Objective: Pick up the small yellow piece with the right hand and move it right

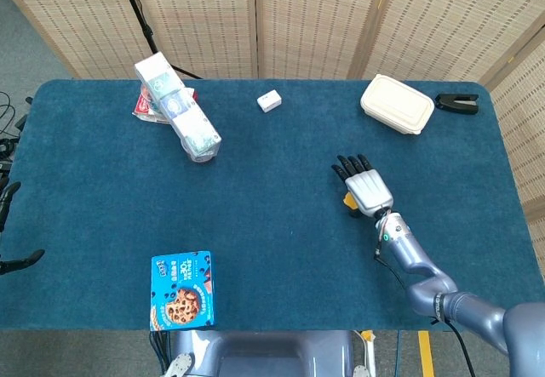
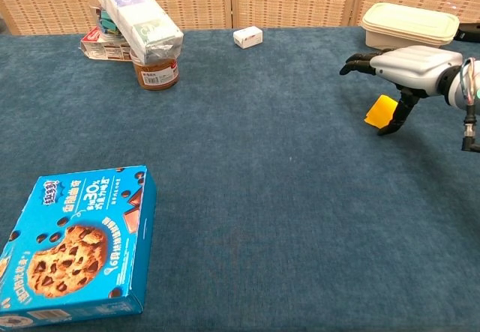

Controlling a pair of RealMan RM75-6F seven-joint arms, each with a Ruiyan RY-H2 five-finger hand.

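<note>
While my right hand hovers palm-down over the yellow piece, its thumb touches it; whether I grip it, I cannot tell.

Sitting on the surface are one small yellow piece, one blue cookie box, one jar, one long carton (leaning on the jar), one small white block, one cream lidded container, one black stapler and one red packet.
</note>
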